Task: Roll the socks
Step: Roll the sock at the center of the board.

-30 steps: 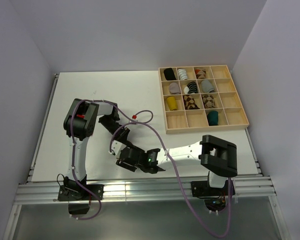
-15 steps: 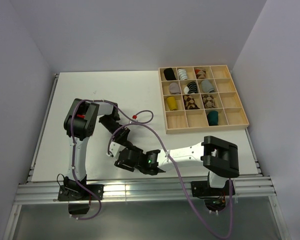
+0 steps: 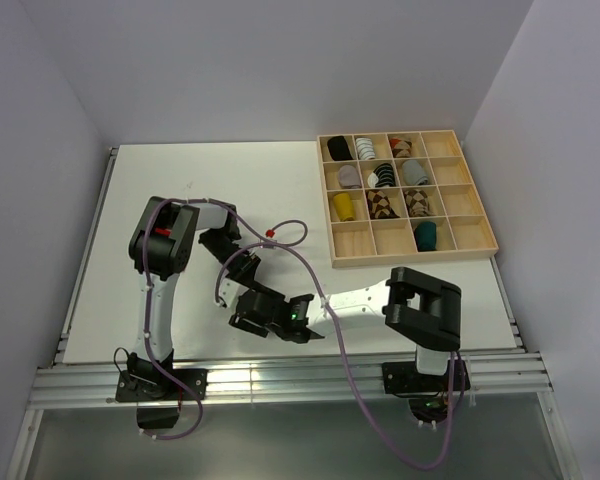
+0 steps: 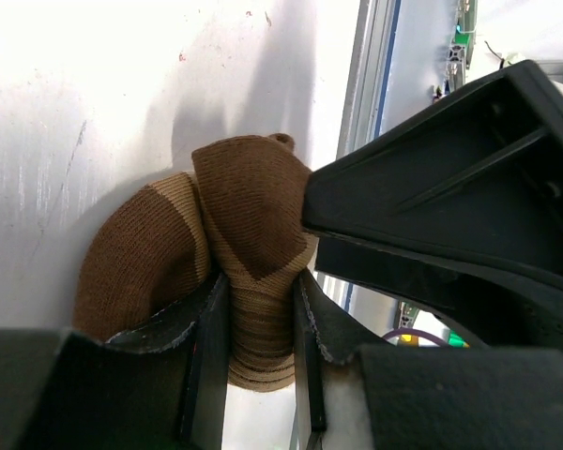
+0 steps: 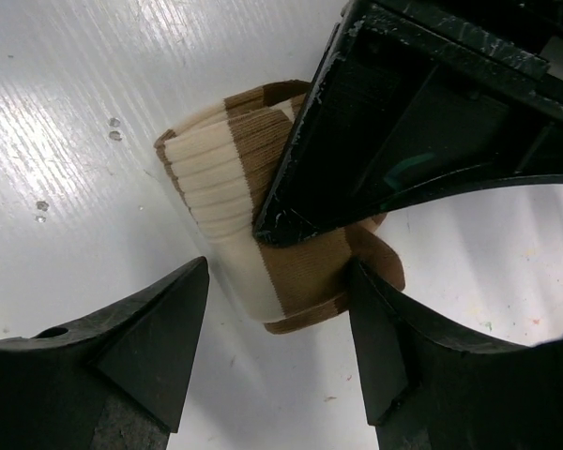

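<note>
The brown-and-cream sock (image 4: pixel 249 234) lies bunched and folded on the white counter (image 3: pixel 180 190), near its front edge and about midway between the two arm bases. My left end effector (image 4: pixel 260 300) is clenched on its ribbed part, one finger on each side. My right end effector (image 5: pixel 277 281) is released, its fingers spread either side of the same sock, close against the left one. A wooden tray (image 3: pixel 477 235) of rolled socks sits well apart at the far right.
</note>
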Motion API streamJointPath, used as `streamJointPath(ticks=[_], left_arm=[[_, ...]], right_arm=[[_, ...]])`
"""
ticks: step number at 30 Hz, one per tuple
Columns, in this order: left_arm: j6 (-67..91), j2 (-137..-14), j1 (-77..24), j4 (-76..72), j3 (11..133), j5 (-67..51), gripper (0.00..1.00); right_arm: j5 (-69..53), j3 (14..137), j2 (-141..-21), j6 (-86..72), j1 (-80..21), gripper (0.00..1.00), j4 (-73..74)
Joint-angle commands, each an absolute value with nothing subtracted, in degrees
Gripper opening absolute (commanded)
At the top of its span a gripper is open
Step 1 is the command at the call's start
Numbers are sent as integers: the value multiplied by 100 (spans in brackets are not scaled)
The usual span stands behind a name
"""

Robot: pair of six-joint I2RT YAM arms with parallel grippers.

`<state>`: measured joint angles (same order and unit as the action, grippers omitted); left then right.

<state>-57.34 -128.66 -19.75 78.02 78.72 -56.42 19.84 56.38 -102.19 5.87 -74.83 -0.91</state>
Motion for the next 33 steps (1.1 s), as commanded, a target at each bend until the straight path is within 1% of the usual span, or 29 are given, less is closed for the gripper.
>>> streamJointPath(ticks=[1, 6, 10, 14, 16, 17, 19, 22, 23, 24, 26, 33], left_arm=[[-6117, -13008, -1978, 7427, 8042, -5256, 0], [-6292, -13148, -1986, 7681, 8217, -5229, 1], [-6310, -13280, -2004, 7849, 8306, -5133, 2], [-6311, -13254, -2030, 7857, 8218, -5054, 8], [-6293, -13219, -2048, 7849, 8244, -5045, 10], [-6267, -13210, -2048, 7840, 8262, -5045, 12], [-6118, -13097, -2030, 7709, 8279, -5089, 17], [-5609, -12815, -1978, 7209, 8314, -5045, 22], [-5407, -12736, -1960, 7068, 8323, -5045, 25], [-5362, -12614, -1908, 6953, 8341, -5045, 26], [-5134, -12534, -1864, 6847, 8437, -5054, 27], [-5080, -12323, -1583, 7014, 8763, -5098, 29]], right_arm=[[1819, 5853, -10458, 615, -7436, 68, -299], [1828, 5888, -10661, 642, -7400, 67, -255], [1925, 6011, -10924, 668, -7365, 63, -176], [2030, 6152, -11100, 747, -7348, 53, -44], [2004, 6187, -11101, 747, -7330, 45, 114], [1969, 6205, -11083, 738, -7313, 33, 158], [1916, 6231, -11066, 738, -7304, 16, 298], [1863, 6223, -10987, 756, -7304, 14, 457], [1863, 6205, -10960, 756, -7304, 13, 474], [1881, 6196, -10908, 756, -7312, 12, 536], [1960, 6205, -10881, 747, -7304, 11, 597], [2074, 6179, -10872, 765, -7304, 10, 764]])
